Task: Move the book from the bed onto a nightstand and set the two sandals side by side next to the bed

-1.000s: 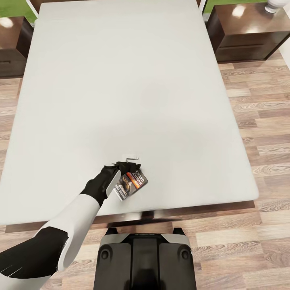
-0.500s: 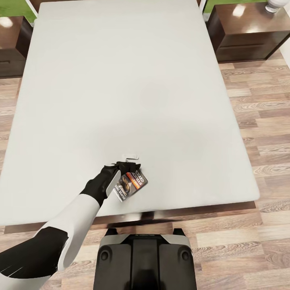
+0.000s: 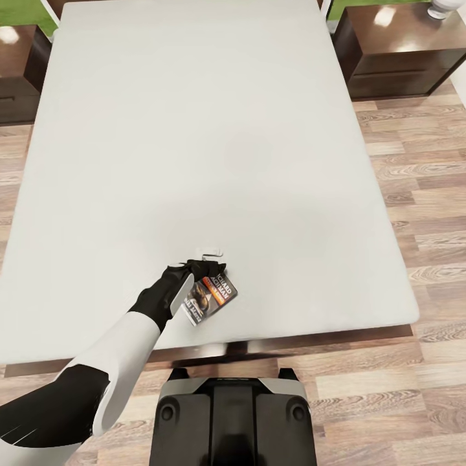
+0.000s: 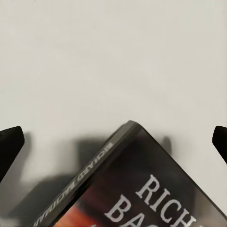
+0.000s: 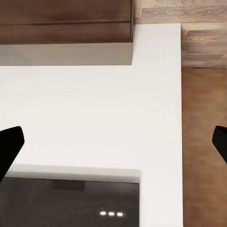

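Observation:
The book (image 3: pixel 210 298), dark with an orange band and white lettering, lies on the pale-grey mattress of the bed (image 3: pixel 213 129) close to its near edge. My left gripper (image 3: pixel 202 266) hovers right over the book's far corner. In the left wrist view the book (image 4: pixel 156 189) sits between the two black fingertips, which stand wide apart, so my left gripper (image 4: pixel 113 146) is open and touches nothing. My right gripper (image 5: pixel 113 146) is open too, pointed at a white wall. The two sandals are out of view.
One nightstand (image 3: pixel 401 52) stands at the bed's far right with a white object (image 3: pixel 443 8) on it. The other nightstand (image 3: pixel 19 71) is at the far left. Wood-plank floor (image 3: pixel 414 194) runs along the bed's right side. My dark base (image 3: pixel 233 414) stands against the bed's foot.
The whole view has shifted very slightly. The left gripper and the book have not visibly moved.

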### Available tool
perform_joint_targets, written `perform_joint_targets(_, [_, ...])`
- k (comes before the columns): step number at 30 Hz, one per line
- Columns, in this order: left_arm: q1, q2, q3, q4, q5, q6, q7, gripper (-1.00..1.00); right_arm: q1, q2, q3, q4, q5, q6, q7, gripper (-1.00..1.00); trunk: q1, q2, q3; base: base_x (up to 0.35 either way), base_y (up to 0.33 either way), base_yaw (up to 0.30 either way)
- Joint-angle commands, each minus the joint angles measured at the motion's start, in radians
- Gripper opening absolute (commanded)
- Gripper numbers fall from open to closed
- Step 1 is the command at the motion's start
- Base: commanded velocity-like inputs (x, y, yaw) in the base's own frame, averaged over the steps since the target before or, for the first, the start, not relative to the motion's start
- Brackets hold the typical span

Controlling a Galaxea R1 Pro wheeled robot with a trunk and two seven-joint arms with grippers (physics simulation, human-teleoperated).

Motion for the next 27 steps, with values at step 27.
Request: perform_joint_targets(27, [-0.009,0.006,-0.004,0.003,0.009,0.005,0.006,1.0,-0.002,-0.005,-0.008,0.002,0.01,-0.006,0.002,1.0,0.008,-0.015,-0.007,0.0,0.0,0.0])
